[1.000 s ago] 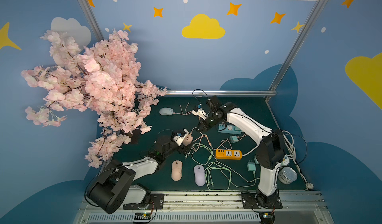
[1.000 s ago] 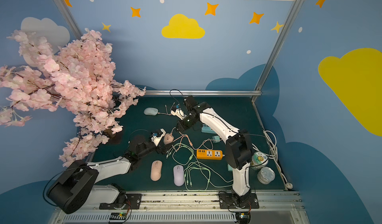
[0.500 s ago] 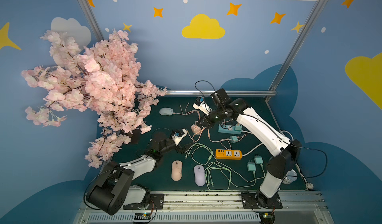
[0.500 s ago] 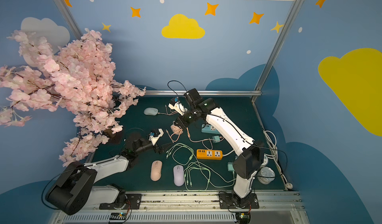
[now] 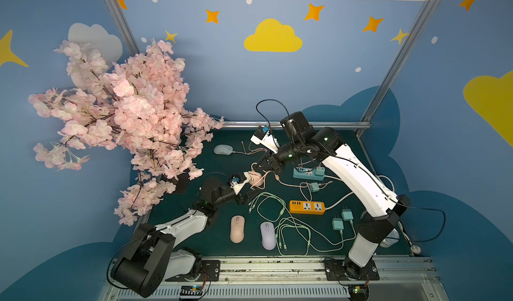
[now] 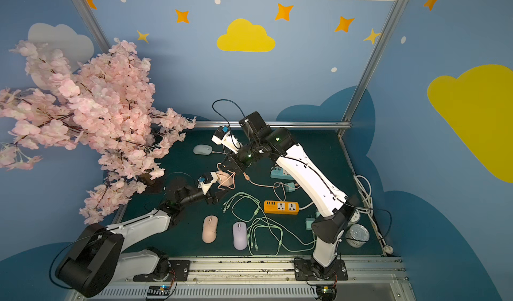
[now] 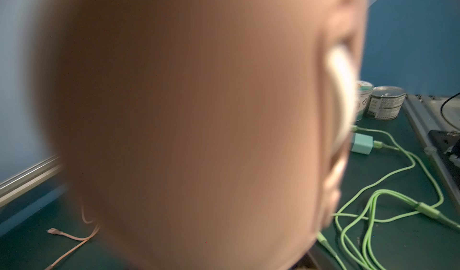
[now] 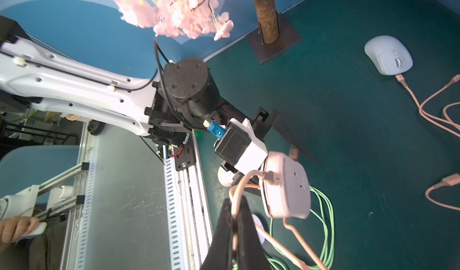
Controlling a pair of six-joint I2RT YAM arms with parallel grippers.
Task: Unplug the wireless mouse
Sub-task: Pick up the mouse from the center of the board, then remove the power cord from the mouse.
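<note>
— Anything in the tins (image 7: 387,103)?
— Two, at the counter's (image 5: 219,241) edge; I can't see inside.
— The mouse?
— Pink mouse (image 8: 286,189) tilts on edge, plugged in, at my left pincer (image 5: 246,196); its grip I can't tell. Right pincer (image 8: 235,206) pinches the pink cable (image 8: 244,179).
</note>
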